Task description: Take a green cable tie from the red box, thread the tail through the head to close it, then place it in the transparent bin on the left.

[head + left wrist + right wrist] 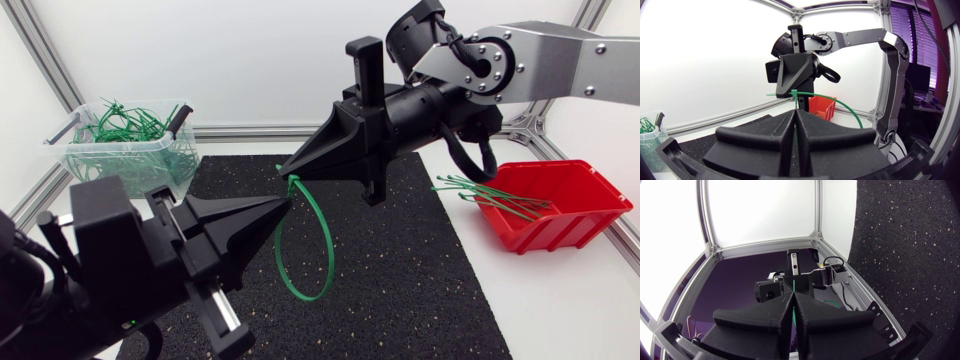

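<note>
At far left, the transparent bin (75, 165) holds a heap of closed green ties (125, 125). At right, the red box (570, 215) has loose ties (490, 192) poking over its left rim. Mid-scene, above the black mat (400, 260), the green cable tie (300, 297) hangs as a loop. The left gripper (286, 201) has its jaws pressed together, pinching the tie near its head. The right gripper (284, 171), just above, also pinches the strap with closed jaws.

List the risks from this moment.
The left gripper and right gripper pinch the cable tie at nearly one spot, so their tips may collide. If the loop is not locked, it may spring open on release. The transparent bin is heaped, so the loop may snag or spill out.
</note>
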`<move>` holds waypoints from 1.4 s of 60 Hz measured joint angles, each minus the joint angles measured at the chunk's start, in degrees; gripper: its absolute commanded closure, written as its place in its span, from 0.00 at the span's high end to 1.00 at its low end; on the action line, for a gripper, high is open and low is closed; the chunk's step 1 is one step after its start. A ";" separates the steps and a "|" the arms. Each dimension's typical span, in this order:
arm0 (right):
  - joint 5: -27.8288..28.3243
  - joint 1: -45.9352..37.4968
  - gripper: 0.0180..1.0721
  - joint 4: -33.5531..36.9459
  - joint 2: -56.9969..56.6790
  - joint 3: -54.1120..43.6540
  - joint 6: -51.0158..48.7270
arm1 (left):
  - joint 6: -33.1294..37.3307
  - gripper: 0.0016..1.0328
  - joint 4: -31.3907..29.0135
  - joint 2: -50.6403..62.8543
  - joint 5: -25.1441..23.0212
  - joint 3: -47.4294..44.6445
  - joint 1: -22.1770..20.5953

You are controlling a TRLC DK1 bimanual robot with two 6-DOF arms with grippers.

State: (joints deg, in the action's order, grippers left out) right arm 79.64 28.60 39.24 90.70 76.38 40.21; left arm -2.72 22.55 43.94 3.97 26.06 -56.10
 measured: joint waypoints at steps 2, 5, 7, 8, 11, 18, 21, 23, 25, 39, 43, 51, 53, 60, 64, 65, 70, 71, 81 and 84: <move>-0.04 0.20 0.06 0.00 0.00 0.00 0.00 | 0.00 0.04 -0.02 0.00 0.04 0.00 -0.26; -0.42 0.37 0.06 0.02 0.00 0.02 0.00 | 0.00 0.04 -0.13 0.00 0.66 0.00 -0.68; -0.66 0.57 0.06 0.04 0.02 0.11 0.00 | 0.00 0.04 -0.22 0.00 0.92 0.00 -1.01; -0.81 0.61 0.06 0.07 0.04 0.17 0.00 | 0.00 0.04 -0.22 0.00 1.07 0.00 -1.14; -1.42 0.96 0.06 0.44 0.28 0.68 0.00 | 0.00 0.04 -0.39 -0.02 1.73 0.00 -1.66; -1.90 1.49 0.06 0.55 2.03 2.54 0.02 | 0.00 0.04 -0.42 -0.02 2.82 0.00 -1.86; -1.88 1.68 0.06 0.87 3.21 3.30 0.02 | 0.00 0.04 -0.63 -0.02 3.41 0.00 -1.86; -1.92 1.75 0.06 0.90 3.80 3.63 0.02 | 0.00 0.04 -0.90 -0.02 3.69 0.00 -1.86; -2.19 1.84 0.06 0.94 4.33 3.80 0.02 | 0.00 0.04 -1.11 -0.02 3.87 0.00 -1.84; -2.97 2.10 0.06 1.20 6.34 4.35 0.02 | 0.00 0.04 -2.51 -0.02 4.96 0.00 -1.84; -3.19 2.10 0.06 1.29 6.71 4.68 0.02 | 0.00 0.04 -2.62 -0.02 5.40 0.00 -1.90; -3.58 2.19 0.06 1.31 7.28 4.98 0.04 | 0.00 0.04 -2.80 -0.02 5.79 0.00 -2.12; -3.89 2.23 0.06 1.31 7.43 5.03 0.02 | 0.00 0.04 -3.04 -0.02 5.88 0.00 -2.12; -4.76 2.49 0.06 1.31 7.87 5.35 0.02 | 0.00 0.04 -3.23 -0.02 6.25 -0.04 -2.12; -4.96 2.49 0.06 1.31 7.89 5.35 0.02 | 0.00 0.04 -3.41 -0.02 6.25 -0.09 -2.12; -5.11 2.49 0.06 1.31 7.89 5.35 0.02 | -0.02 0.04 -3.43 -0.02 6.27 -0.11 -2.12; -5.46 2.60 0.06 1.31 7.89 5.35 0.02 | 0.00 0.04 -3.48 -0.02 6.27 -0.11 -2.16; -5.57 2.64 0.06 1.31 7.89 5.35 0.02 | 0.00 0.04 -3.48 -0.02 6.27 -0.11 -2.16; -6.86 2.86 0.06 1.29 6.82 4.72 0.00 | 0.00 0.04 -3.72 -0.02 6.14 -0.11 -2.16; -7.52 2.84 0.09 1.25 5.66 4.00 -0.04 | 0.00 0.04 -3.87 -0.02 5.68 -0.11 -2.19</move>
State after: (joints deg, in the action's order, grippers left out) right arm 72.12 31.44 40.49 96.36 80.38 40.16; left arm -2.72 18.68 43.92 9.65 25.96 -58.28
